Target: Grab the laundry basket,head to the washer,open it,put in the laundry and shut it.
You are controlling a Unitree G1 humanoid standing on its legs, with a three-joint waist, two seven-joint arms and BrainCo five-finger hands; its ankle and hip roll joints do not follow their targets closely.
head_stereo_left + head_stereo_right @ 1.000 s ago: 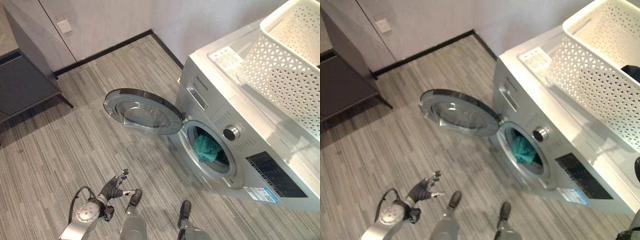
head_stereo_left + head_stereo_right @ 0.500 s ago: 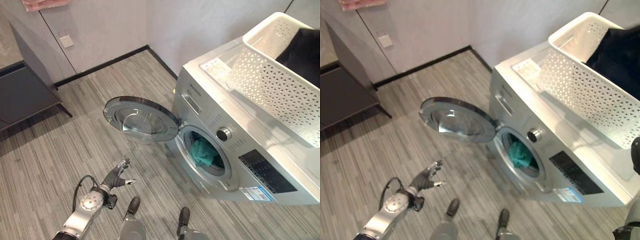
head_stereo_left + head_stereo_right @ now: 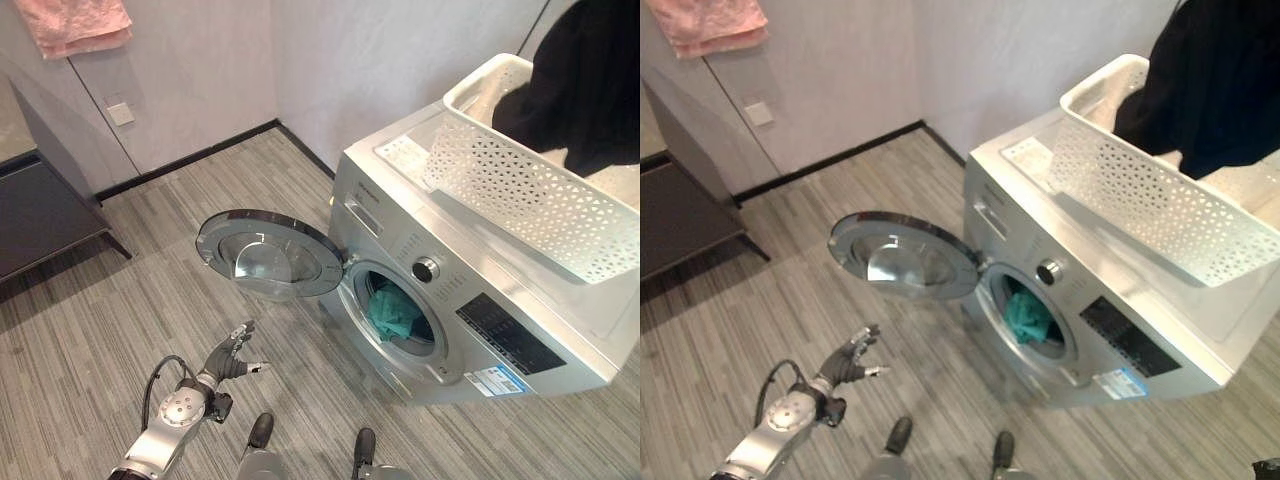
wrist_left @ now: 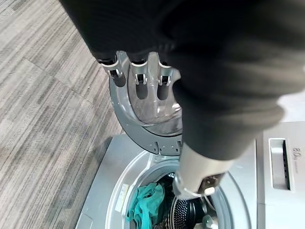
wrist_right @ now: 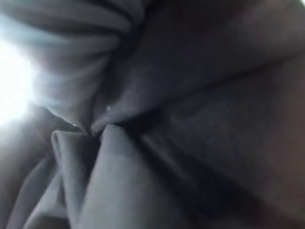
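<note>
The dark garment [image 3: 590, 80] hangs above the white laundry basket [image 3: 520, 190] on the washer [image 3: 470, 290] at 2 o'clock, gripped in the right robot hand, so swing it wide to the open drum at 5 o'clock, left robot hand [image 3: 232, 352] relaxed clear.

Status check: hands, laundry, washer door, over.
Left hand open, well above the floor. Washer door open, teal cloth inside the drum. Dark garment lifted above the white basket on the washer top; right hand gripping it. Nothing blocking the opening.
</note>
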